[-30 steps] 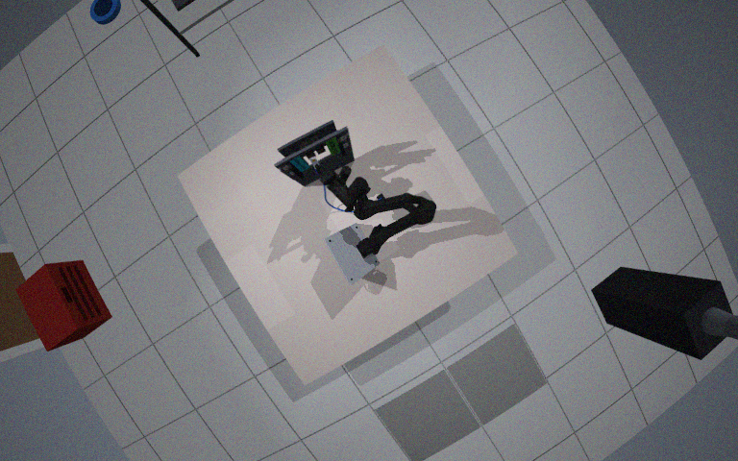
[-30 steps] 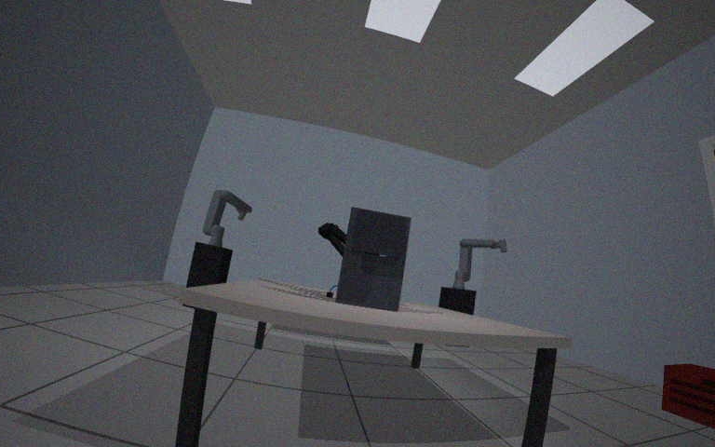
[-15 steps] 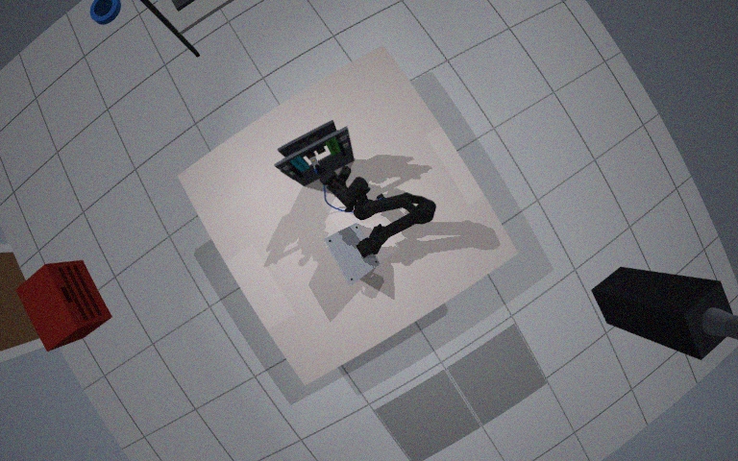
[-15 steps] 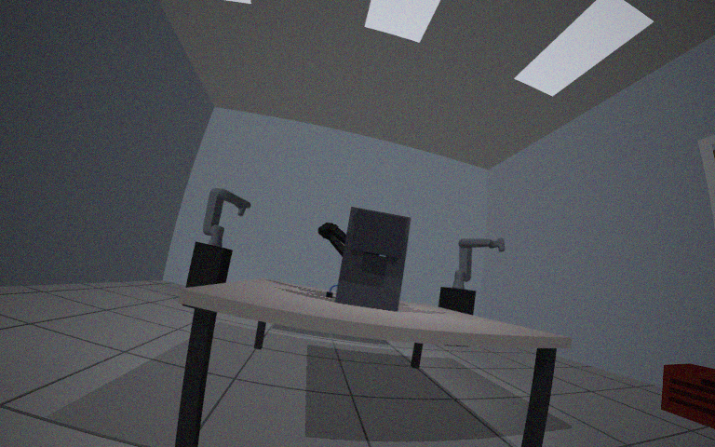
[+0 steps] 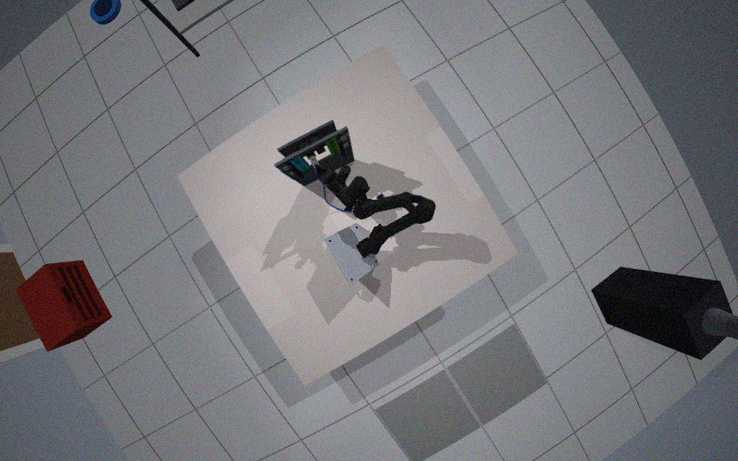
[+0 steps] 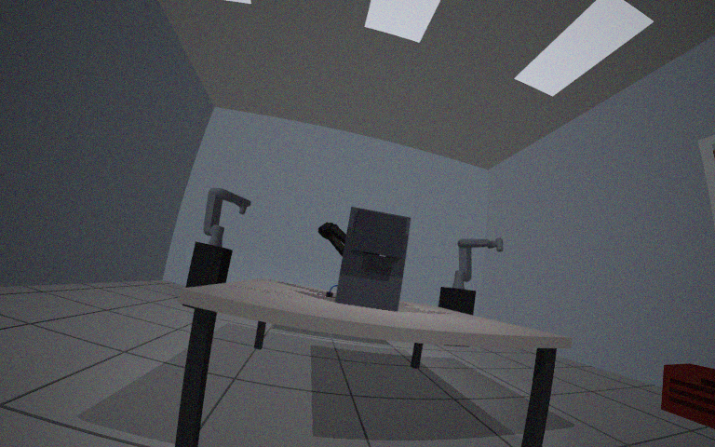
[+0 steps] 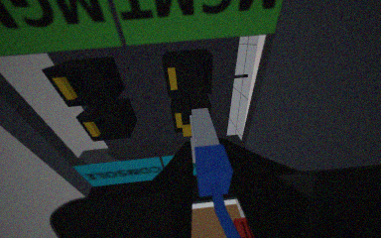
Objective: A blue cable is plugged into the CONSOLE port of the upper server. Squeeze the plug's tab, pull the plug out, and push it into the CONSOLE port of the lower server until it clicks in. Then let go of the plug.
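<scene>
Okay, so your black six-joint arm (image 5: 419, 212) (image 6: 329, 229) is reaching up to the dark grey upright server stand (image 5: 311, 147) (image 6: 371, 291) on the pale, square-topped table (image 5: 235, 200) (image 6: 350, 328). Your black parallel-jaw gripper (image 5: 317, 169) (image 7: 203, 145) is right at the face of it, and the fingers are closed on the plug, held apart by its body. In the wrist cam, you've got the translucent grey plug (image 7: 205, 129) with its blue boot (image 7: 213, 171) between them, and the thin blue cable (image 5: 327, 200) (image 6: 332, 288) (image 7: 221, 210) trailing off the back of the boot.

The plug's front end overlaps one of the black port blocks with yellow inserts (image 7: 188, 74) in that view. Honestly, you can't tell from here whether it's seated or just in front, or which server's port it's at. The tab is too murky to judge too.

For bearings, your wrist cam has the green MGMT label (image 7: 197, 17) across the top, lettering upside down, and the cyan CONSOLE label (image 7: 120, 172) lower down, partly covered by the gripper. From above, you can see the cable sagging in a loop beside your arm, near the light grey base plate (image 5: 345, 255). The exterior cam won't help you much, since the stand hides the gripper there.
</scene>
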Tool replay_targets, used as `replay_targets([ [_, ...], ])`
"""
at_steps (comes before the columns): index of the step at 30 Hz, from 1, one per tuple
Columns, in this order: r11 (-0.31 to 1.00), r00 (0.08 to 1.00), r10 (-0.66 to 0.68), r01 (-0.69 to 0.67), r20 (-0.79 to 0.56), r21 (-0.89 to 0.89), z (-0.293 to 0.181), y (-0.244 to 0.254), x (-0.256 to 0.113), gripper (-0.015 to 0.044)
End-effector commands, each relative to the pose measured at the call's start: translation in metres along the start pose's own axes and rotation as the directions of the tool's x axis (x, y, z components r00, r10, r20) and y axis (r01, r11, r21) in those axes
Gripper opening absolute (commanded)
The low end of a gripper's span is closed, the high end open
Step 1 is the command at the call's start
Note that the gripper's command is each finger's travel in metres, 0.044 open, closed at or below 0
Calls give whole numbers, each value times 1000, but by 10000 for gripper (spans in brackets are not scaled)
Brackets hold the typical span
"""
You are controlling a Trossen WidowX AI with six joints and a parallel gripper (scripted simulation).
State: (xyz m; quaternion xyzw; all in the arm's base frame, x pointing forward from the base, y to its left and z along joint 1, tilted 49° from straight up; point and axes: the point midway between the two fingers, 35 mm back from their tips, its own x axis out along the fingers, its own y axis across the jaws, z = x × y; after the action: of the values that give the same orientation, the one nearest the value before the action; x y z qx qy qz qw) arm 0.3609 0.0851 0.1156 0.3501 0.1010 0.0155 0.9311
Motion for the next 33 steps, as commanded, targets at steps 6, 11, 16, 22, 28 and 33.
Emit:
replay_targets([
  [6, 1000, 1000, 9, -9, -1, -4, 1, 2, 3, 0],
  [11, 1000, 1000, 9, -9, -1, -4, 1, 2, 4, 0],
  [16, 1000, 1000, 9, -9, -1, -4, 2, 2, 5, 0],
  [22, 1000, 1000, 10, -10, -1, -4, 2, 2, 6, 0],
  [28, 1000, 1000, 10, -10, -1, -4, 3, 3, 8, 0],
  [33, 1000, 1000, 10, -10, -1, -4, 3, 2, 9, 0],
])
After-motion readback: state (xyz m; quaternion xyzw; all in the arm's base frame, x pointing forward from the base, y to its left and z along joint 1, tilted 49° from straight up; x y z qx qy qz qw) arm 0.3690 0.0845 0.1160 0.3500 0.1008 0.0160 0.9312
